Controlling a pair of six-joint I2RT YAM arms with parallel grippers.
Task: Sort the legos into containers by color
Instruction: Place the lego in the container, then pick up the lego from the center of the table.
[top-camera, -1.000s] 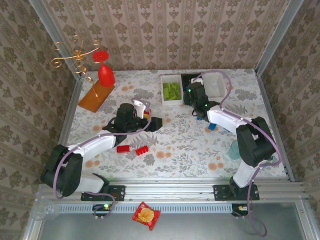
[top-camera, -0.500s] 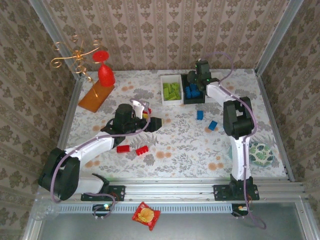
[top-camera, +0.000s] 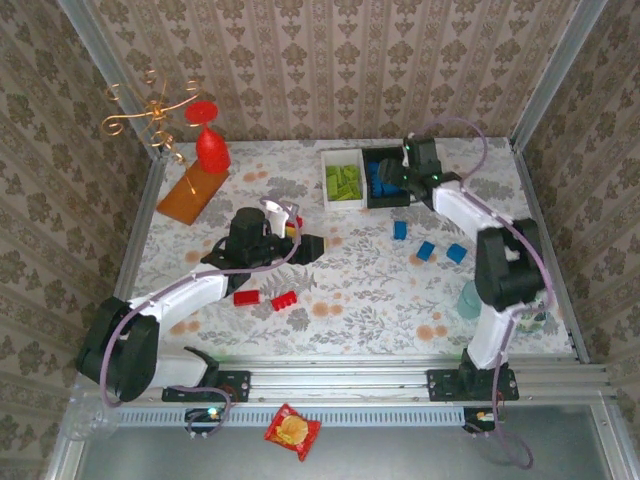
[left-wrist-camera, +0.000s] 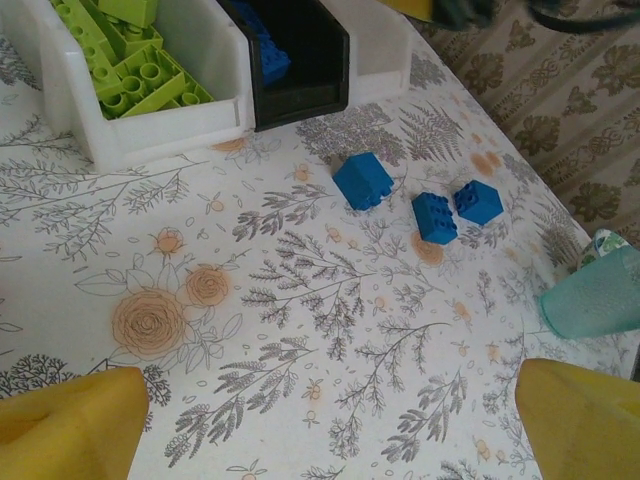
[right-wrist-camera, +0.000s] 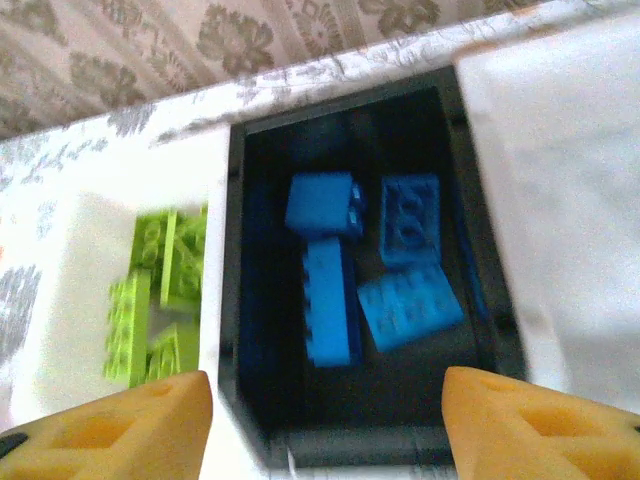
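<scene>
R pincer (right-wrist-camera: 325, 425) over studded blue legos (right-wrist-camera: 330, 300)

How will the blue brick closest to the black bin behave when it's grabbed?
The blue brick looks like rigid plastic, so it probably won't flex. Its blocky, flat-sided shape should slide, not roll, if pushed. Being small, it is likely light.

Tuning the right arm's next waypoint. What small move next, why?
Probably lift the right gripper off the black bin and swing toward the nearest loose blue lego. Its jaws stand open and empty above the bin, which already holds blue legos.
</scene>
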